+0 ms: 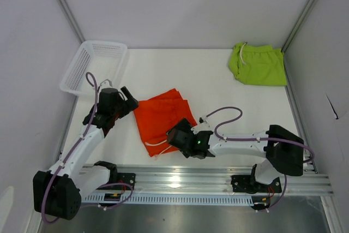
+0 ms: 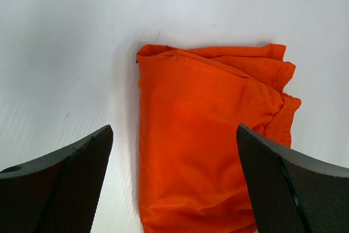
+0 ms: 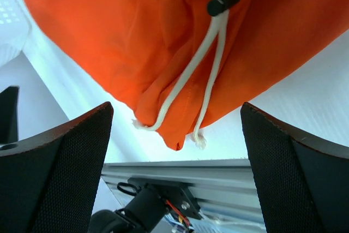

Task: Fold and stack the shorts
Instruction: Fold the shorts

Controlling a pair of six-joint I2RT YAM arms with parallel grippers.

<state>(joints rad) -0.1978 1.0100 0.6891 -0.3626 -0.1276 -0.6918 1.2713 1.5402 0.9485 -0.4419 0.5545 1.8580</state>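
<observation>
Far-left corner: basket point(image 1: 92, 66), not part of the job. If the left arm swings wide, its elbow could knock it.

Left gripper point(image 1: 130, 101): jaws spread, holding nothing, just beside the left edge of the orange shorts point(image 1: 163, 117). These lie folded near the middle of the counter, toward the near edge. The wrist view shows several uneven layers at the fold. Risk: a shallow pinch takes the top layer only, and the bundle peels open when lifted.

Right gripper point(image 1: 177, 135): jaws also spread and empty, at the near edge of the orange pair. The drawstring point(image 3: 210, 64) trails loose past the hem between its fingers. Risk: closing here may catch cord rather than cloth, and a pull would then drag the waistband out and undo the fold.

Far-right corner: green shorts point(image 1: 259, 65), roughly folded, well apart from the orange. Stacking means a long carry across the counter. Risk: uneven lift between the two arms lets the bundle sag and unfold, or it lands skewed on the other pair.
</observation>
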